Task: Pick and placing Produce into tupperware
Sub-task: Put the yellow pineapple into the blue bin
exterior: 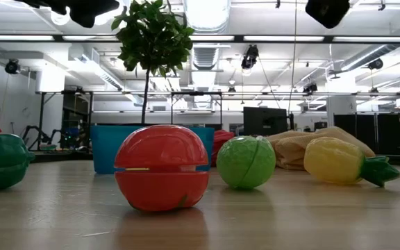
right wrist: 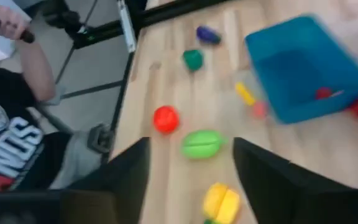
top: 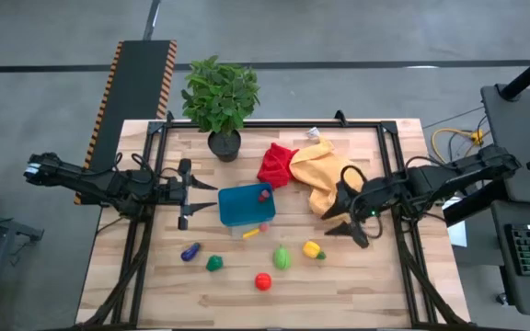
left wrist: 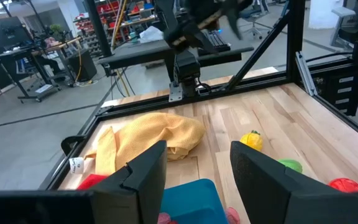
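- Overhead, the tupperware [top: 245, 204] sits mid-counter [top: 375, 285]; left gripper [top: 201, 198] spread just beside it, right gripper [top: 343, 221] spread near the yellow cloth [top: 325, 179].
- Level view: tomato [exterior: 161, 176] in front of the tupperware [exterior: 106, 147].
- Right wrist: a person's arm [right wrist: 27, 62] beyond the counter edge.

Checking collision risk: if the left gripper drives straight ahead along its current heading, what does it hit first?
Most likely the right arm. The open left gripper points nearly level, well above the tupperware's near wall, and the left wrist view shows the teal rim directly between the fingers. It sits high enough to pass over.
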Available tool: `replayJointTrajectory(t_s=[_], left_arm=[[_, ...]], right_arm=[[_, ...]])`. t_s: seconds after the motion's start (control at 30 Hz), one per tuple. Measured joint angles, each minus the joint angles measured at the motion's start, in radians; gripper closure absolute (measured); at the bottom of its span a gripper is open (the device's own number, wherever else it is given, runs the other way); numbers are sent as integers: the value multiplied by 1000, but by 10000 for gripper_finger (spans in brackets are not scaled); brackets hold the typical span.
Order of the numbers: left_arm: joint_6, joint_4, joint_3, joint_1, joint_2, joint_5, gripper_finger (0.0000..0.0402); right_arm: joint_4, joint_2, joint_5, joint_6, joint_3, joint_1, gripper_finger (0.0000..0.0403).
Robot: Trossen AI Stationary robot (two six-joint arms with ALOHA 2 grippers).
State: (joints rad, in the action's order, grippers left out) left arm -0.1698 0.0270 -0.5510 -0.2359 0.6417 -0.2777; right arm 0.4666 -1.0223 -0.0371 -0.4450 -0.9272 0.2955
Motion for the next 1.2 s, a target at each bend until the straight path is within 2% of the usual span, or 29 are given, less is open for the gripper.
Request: replayJointTrajectory(t_s=[0.13,0.27,0.37,0.57,0.8,1.03,1.2], left_arm=[[0,-9,0,0,4,-13,237],[0,-11,0,0,10,-24,237],[0,-11,0,0,13,-27,237],[-1,-25,0,0,21,-27,237],[-2,-27,0,0,25,-27,237],[4,-26,0,0,42,-27,237],[4,-26,1,0,52,-27,237]], right_arm=[[40,-58,10,-64,-5,28,100],[137,-124,16,-182,-36,40,73],[189,-182,23,-264,-60,59,71],[225,-315,45,-318,-130,136,75],[355,-494,163,-315,-264,209,76],[402,-647,176,-315,-307,219,76],[405,-706,213,-327,-307,211,76]])
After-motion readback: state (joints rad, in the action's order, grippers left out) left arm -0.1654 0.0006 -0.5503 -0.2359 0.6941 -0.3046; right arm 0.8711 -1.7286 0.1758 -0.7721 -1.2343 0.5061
